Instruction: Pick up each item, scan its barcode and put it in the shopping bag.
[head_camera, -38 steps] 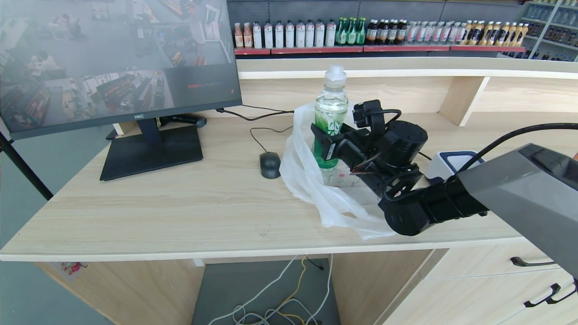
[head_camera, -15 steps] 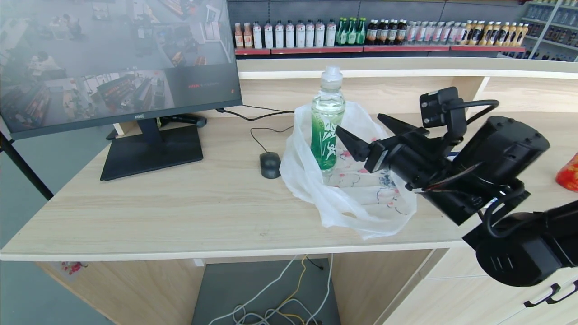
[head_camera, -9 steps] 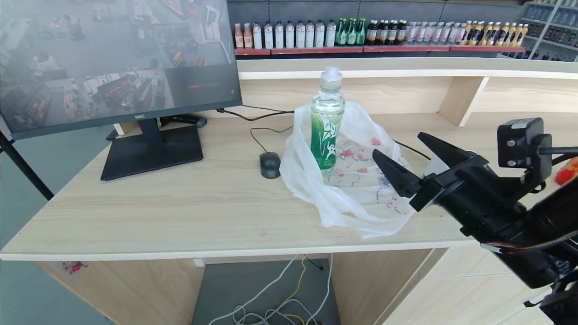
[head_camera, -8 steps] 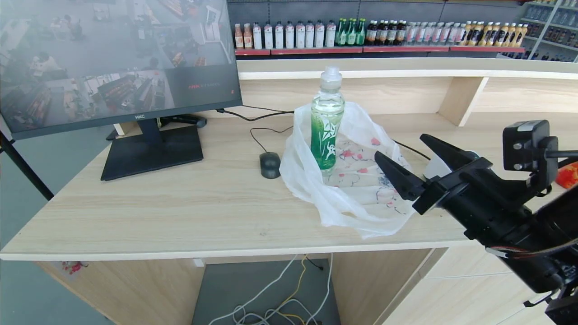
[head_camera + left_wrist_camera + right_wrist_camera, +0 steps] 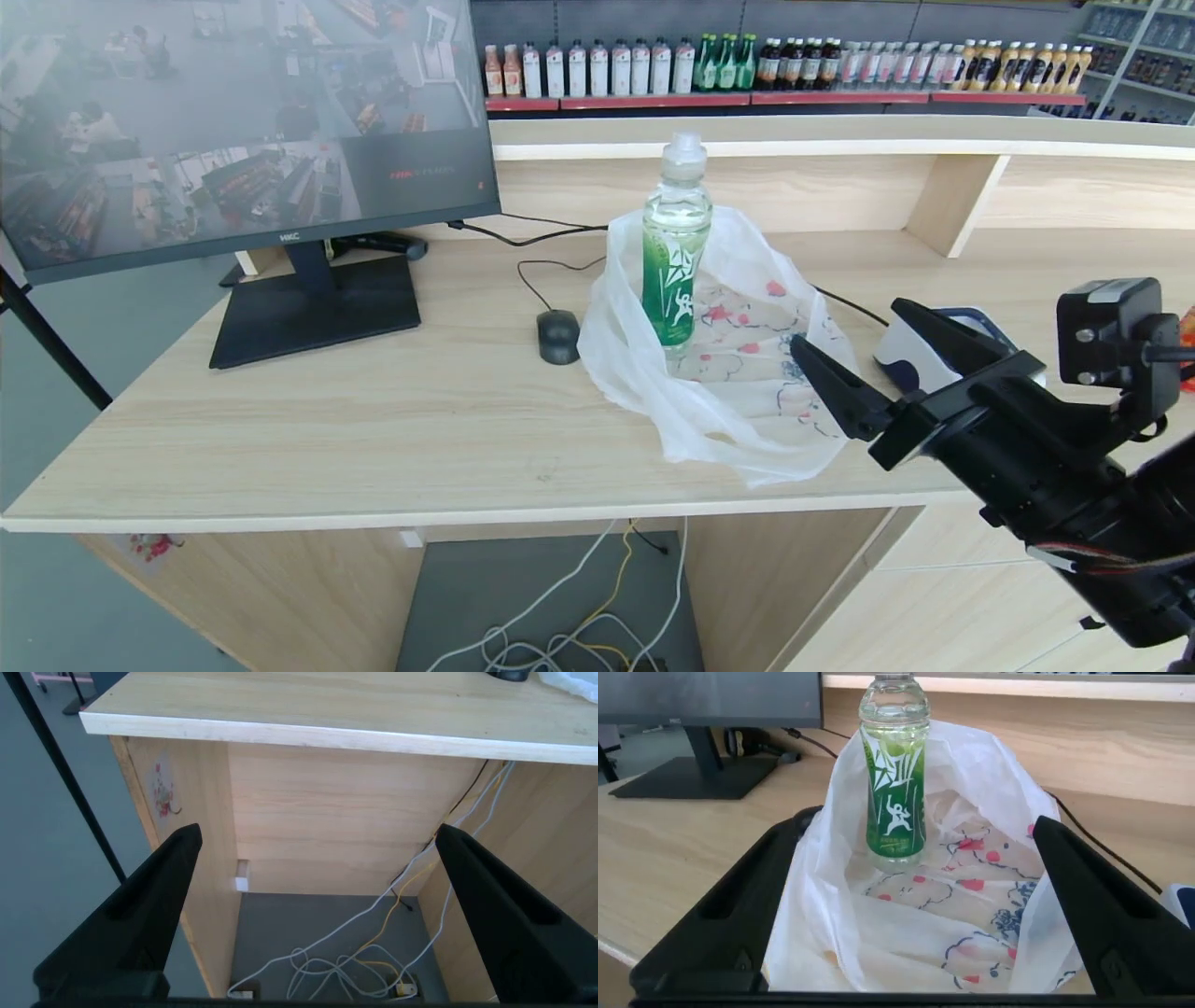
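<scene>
Here, a clear drink bottle (image 5: pixel 676 257) with a green label is seen standing upright inside the white shopping bag (image 5: pixel 738 411), which lies slumped on the wooden counter (image 5: pixel 373 420). The right gripper (image 5: pixel 850 325) is empty, jaws spread wide, just beside the bag's right edge and in front of the scanner (image 5: pixel 901 359). The left gripper (image 5: pixel 318 835) is likewise spread wide and empty, out in front of the counter's edge. The bottle is judged fairly heavy, stiff and smooth, and would best be gripped around the labelled middle. The bag is thin and soft.
</scene>
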You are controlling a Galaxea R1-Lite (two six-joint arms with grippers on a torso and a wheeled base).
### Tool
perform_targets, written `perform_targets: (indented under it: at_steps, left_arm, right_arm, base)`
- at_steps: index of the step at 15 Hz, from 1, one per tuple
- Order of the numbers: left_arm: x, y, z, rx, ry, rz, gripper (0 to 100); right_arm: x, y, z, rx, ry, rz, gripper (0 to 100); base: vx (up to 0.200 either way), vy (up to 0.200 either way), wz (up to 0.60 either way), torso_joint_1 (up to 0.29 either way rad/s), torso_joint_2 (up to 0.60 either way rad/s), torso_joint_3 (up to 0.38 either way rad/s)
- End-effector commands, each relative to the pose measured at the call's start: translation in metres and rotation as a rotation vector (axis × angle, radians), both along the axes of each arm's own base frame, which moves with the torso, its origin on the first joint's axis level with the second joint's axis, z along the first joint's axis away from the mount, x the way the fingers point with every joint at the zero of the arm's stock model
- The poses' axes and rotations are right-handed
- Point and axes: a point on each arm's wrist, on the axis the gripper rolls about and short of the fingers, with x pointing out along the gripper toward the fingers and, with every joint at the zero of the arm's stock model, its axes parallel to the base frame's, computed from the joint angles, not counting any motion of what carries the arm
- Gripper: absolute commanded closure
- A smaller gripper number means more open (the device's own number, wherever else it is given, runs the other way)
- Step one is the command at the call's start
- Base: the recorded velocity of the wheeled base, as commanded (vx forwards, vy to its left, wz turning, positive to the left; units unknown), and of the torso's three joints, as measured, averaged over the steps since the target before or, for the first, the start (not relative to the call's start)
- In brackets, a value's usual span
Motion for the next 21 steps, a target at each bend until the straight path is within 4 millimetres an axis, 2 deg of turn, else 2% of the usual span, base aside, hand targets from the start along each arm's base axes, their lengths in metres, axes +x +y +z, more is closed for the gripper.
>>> perform_targets:
  at_steps: [1,6,21]
  left_arm:
    - [0.0,0.0,0.0,0.001,-0.001,0.001,0]
    - [0.0,0.0,0.0,-0.001,-0.001,0.002,0]
    - [0.0,0.0,0.0,-0.008,-0.001,0.002,0]
  right_arm:
    - [-0.0014,0.0007,-0.0023,-0.005,0.008,0.007,0]
    - [-0.0089,-0.0033,-0.0076,-0.017,0.029,0.01,0]
    - [-0.0113,-0.004,-0.0086,-0.035,0.025,0.008,0]
  base:
    - [-0.2,0.0,0.0,0.017,0.01,0.002]
    - [-0.04,0.0,0.0,-0.002,0.0,0.0]
    - [0.0,-0.2,0.0,0.007,0.0,0.002]
